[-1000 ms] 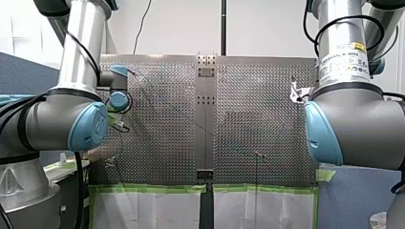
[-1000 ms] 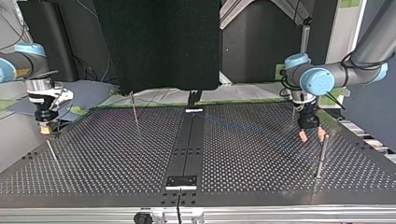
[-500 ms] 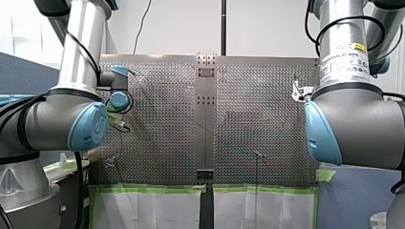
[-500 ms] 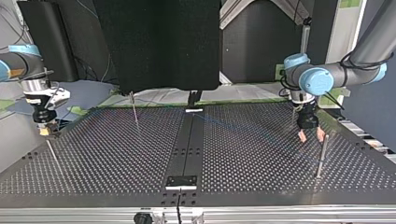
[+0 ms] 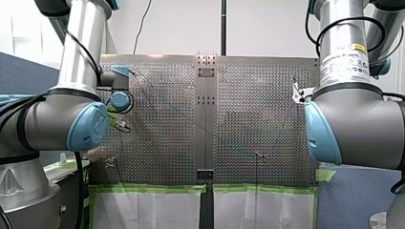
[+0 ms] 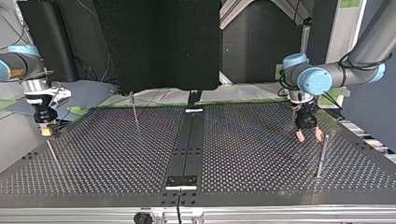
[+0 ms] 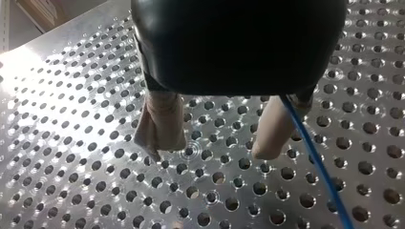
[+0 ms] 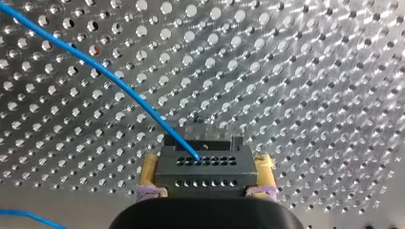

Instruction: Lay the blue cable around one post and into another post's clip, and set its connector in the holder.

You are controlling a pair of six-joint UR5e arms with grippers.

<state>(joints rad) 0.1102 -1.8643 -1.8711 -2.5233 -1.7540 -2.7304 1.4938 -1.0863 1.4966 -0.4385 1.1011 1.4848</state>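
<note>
At the top view's left, the right gripper (image 6: pixel 46 130) is hanging just above the perforated table (image 6: pixel 116 154). It is clamping the black connector (image 8: pixel 205 167) between its yellow pads, and the blue cable (image 8: pixel 119 86) is trailing out of the connector's face across the holes. A first post (image 6: pixel 52 151) is standing just beside it, and a second post (image 6: pixel 135 109) is rising nearer the middle.

Further right, the left gripper (image 6: pixel 309 136) is hovering low, fingers spread wide and holding nothing. Seen from its wrist, the cable is running alongside one beige pad (image 7: pixel 270 133), not between the pair. A third post (image 6: pixel 321 156) is standing just beside this gripper.

The risk I'm seeing is this: with the cable lying outside those spread fingers, a pinch would be closing on air. The slack line could then be catching the wrong post or slipping off once the connector end pulls. I cannot tell which fixture is the holder.
</note>
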